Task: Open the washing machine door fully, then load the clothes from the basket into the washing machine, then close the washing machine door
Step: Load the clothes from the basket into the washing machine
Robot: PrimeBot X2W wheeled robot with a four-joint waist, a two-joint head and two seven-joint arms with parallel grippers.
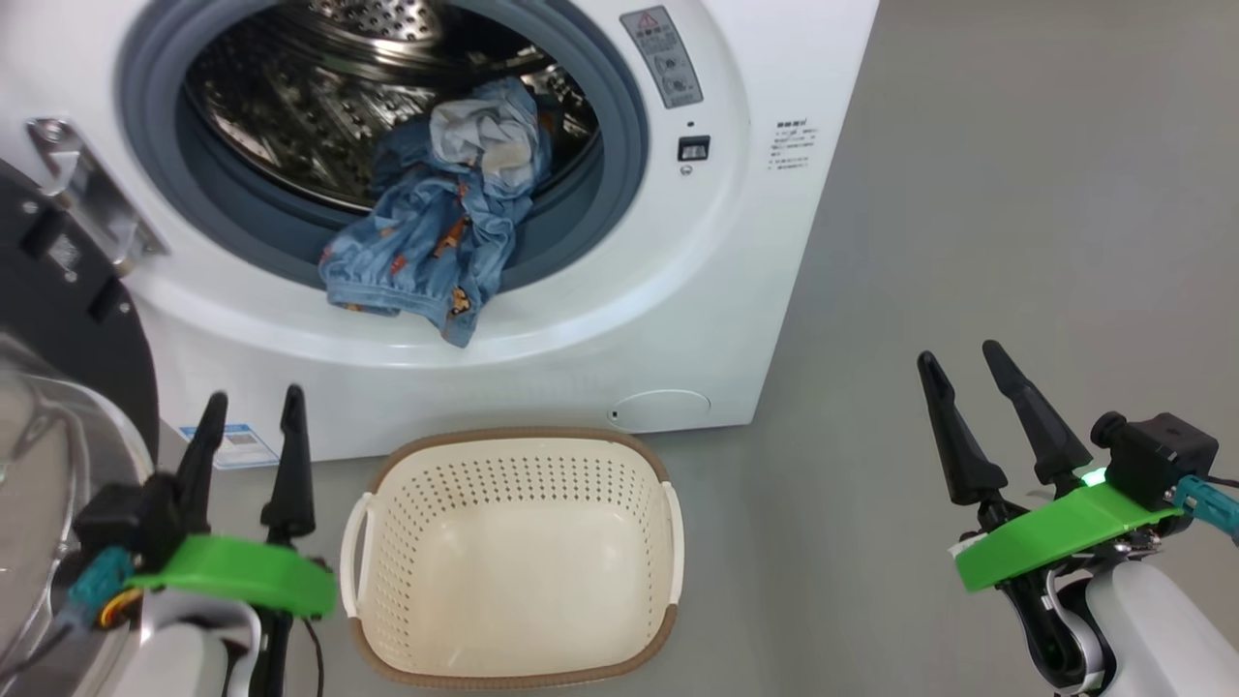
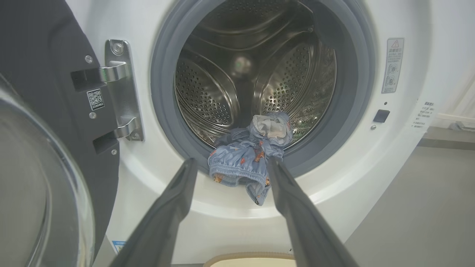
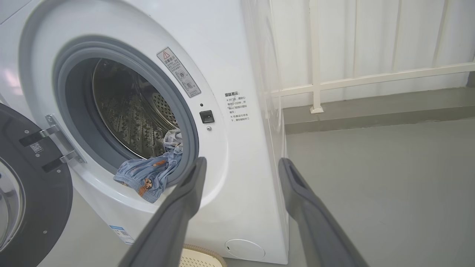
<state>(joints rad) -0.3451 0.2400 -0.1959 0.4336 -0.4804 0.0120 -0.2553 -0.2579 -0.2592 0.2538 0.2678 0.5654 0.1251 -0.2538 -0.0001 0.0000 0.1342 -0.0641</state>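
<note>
Hanging half out of the washer [image 1: 678,319], the clothes [image 1: 436,242] drape over its grey gasket [image 1: 261,232], across the lower lip of the opening. Note the door [image 1: 68,319] swung wide at your left and the empty basket [image 1: 513,440] on the grey floor [image 1: 968,194] just below. Your left gripper [image 1: 254,395], beside the basket, and right gripper [image 1: 959,351], well apart, both stand open, holding nothing. A white railing [image 3: 315,55] stands beyond.
</note>
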